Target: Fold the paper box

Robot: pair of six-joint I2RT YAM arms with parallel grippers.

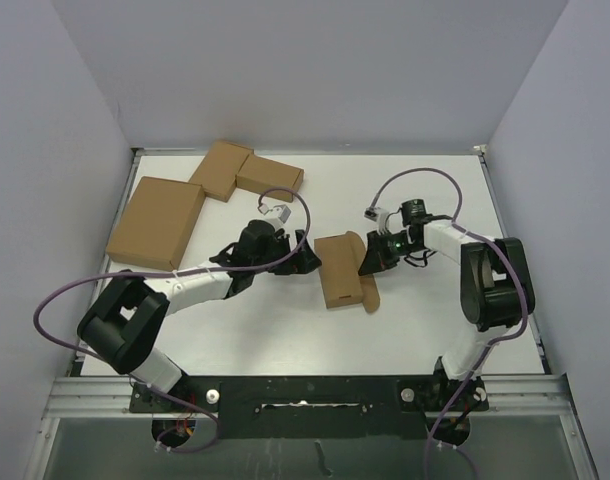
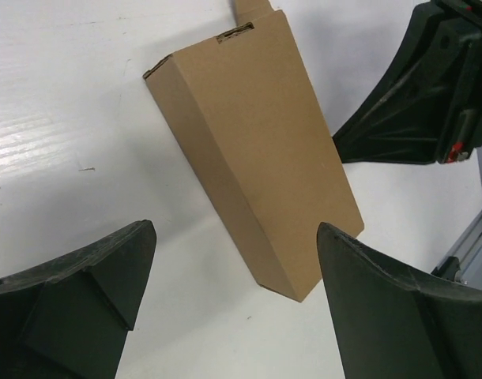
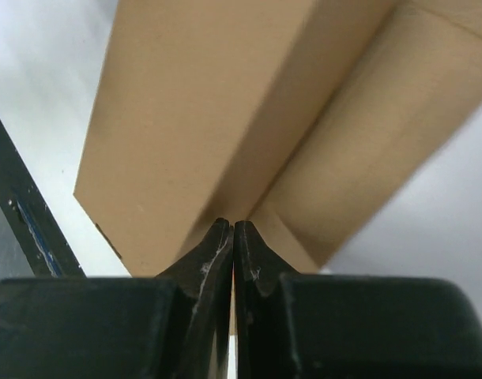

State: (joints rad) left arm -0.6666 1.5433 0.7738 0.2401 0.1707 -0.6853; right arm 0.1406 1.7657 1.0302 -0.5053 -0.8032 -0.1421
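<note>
The paper box (image 1: 340, 270) lies flat mid-table as a small brown rectangular carton, with a loose flap (image 1: 372, 297) spread on the table at its right side. In the left wrist view the box (image 2: 257, 150) lies just beyond my left gripper (image 2: 237, 229), whose jaws stand wide open and touch nothing. That gripper (image 1: 303, 260) sits just left of the box. My right gripper (image 1: 370, 262) is at the box's right side. Its fingers are shut together (image 3: 233, 223), tips against the crease between the box's side wall (image 3: 209, 103) and the flap (image 3: 383, 134). I see nothing between them.
A larger flat brown carton (image 1: 157, 222) lies at the back left. Two small brown cartons (image 1: 245, 172) touch at a corner behind it. The right arm's gripper body (image 2: 431, 87) looms past the box in the left wrist view. Walls close in the table on three sides.
</note>
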